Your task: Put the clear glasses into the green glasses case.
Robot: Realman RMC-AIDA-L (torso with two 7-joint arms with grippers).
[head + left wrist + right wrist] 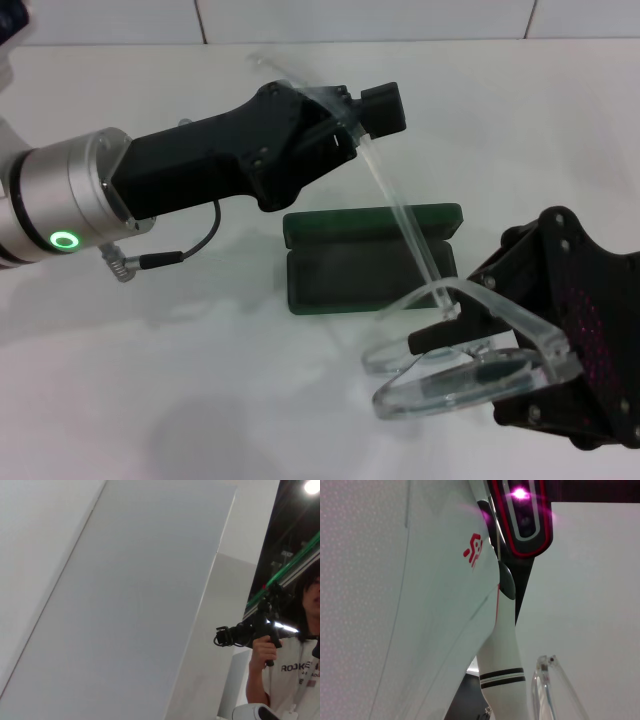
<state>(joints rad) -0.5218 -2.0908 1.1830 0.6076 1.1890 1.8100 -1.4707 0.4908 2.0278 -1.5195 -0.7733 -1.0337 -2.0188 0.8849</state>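
Fingers of the right gripper point(470, 345) clamp the lens of the clear glasses point(455, 375), raised just right of the open green glasses case point(365, 262). Left gripper point(355, 125) pinches one long arm above the case's far edge. Need swinging leftward over the lining, long axis along the case.

The head view is bright and even, lit from above; soft grey shadows fall on the white table point(200, 400) under both arms. The clear glasses point(460, 370) catch pale glints along their edges. In the right wrist view a magenta light point(521, 493) flares. The left wrist view shows a ceiling lamp point(312, 486) glaring against a dark background.
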